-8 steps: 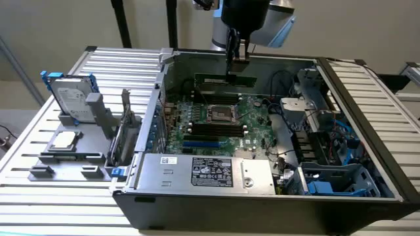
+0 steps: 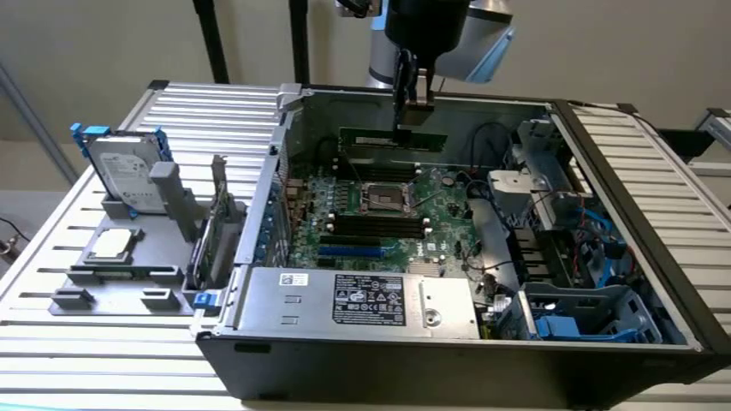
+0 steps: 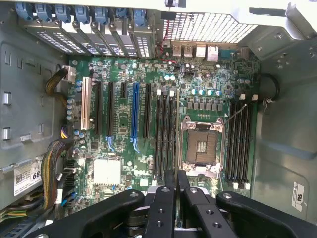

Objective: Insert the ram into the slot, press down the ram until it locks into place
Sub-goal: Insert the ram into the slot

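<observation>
While the hand (image 2: 402, 127) pinches its top edge | ram (image 2: 371, 138): long thin green stick, level above motherboard (image 2: 448, 214)

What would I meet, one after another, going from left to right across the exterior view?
Hard drive → upright card → ram → blue plastic cage.

Exterior view: raised, farther off, looking down into open case (image 2: 457, 368). Wrist view: behind gripper (image 3: 176, 174), facing down, close. Shared: motherboard (image 2: 443, 210) below gripper.
</observation>
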`<state>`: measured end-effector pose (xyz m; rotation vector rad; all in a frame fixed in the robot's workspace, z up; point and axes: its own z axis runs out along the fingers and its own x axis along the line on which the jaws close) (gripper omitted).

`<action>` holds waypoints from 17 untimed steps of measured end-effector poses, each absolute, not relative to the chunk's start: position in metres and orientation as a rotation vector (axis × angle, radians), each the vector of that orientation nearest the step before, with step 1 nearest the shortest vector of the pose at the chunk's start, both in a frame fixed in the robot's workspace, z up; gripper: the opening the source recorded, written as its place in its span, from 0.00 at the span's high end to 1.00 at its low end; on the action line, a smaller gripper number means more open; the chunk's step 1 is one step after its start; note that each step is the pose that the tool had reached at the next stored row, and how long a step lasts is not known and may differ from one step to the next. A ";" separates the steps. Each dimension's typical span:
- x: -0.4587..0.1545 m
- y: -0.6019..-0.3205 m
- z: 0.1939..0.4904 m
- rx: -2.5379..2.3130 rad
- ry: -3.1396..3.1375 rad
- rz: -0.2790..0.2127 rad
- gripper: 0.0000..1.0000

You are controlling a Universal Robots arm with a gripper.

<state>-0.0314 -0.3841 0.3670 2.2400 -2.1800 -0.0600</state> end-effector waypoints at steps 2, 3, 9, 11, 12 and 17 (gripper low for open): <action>-0.031 -0.384 0.367 2.240 -2.180 -0.060 0.87; -0.031 -0.384 0.367 2.240 -2.180 -0.060 0.87; -0.031 -0.384 0.361 2.241 -2.181 -0.057 0.87; -0.031 -0.384 0.358 2.241 -2.181 -0.056 0.87; -0.031 -0.384 0.356 2.240 -2.180 -0.055 0.87; -0.032 -0.384 0.347 2.239 -2.179 -0.050 0.87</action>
